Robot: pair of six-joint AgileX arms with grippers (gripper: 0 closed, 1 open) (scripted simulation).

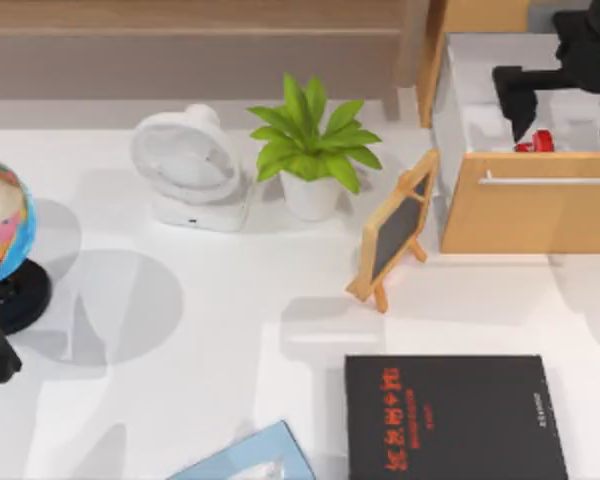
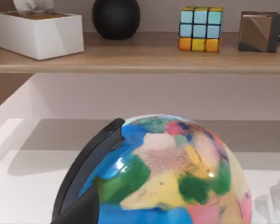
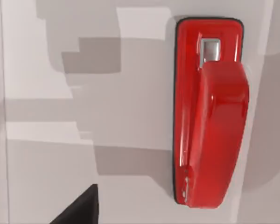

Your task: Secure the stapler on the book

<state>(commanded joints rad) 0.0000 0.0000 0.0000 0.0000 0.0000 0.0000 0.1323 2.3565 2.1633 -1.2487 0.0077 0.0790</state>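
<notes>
Over the open wooden drawer [image 1: 500, 215] at the top view's far right, my right arm reaches down, and its black pincer [image 1: 570, 115] hangs with its two dark fingers spread well apart, holding nothing. One fingertip [image 1: 521, 118] points down into the drawer's white inside just to the left of the stapler [image 1: 536, 142], which shows as a small red patch behind the drawer's front panel, between the two fingers. From the right wrist view the stapler [image 3: 209, 112] lies flat on the drawer's pale floor, glossy red with a dark base edge and a small metal plate near one end; nothing touches it, and a dark fingertip [image 3: 79, 207] sits apart from it at the picture's corner.

At the near edge of the white surface [image 1: 230, 330], right of centre, the book [image 1: 450, 420] lies flat, black with red characters on the cover, well apart from the drawer and the stapler. Just to its left a light blue flat object [image 1: 250, 458] pokes in from the near edge. Between book and drawer a small wooden-framed chalkboard [image 1: 395, 230] stands on its easel legs. Farther back stand a potted green plant [image 1: 310, 150] and a white desk fan [image 1: 190, 165].

My left arm is parked at the surface's left edge beside the colourful globe [image 1: 2, 215]; whether its pincer is spread or closed I cannot tell. Its wrist view looks over the globe [image 2: 168, 172] toward a shelf [image 2: 140, 58] carrying a tissue box [image 2: 39, 30], a black round object [image 2: 115, 17] and a colour cube [image 2: 201, 29].
</notes>
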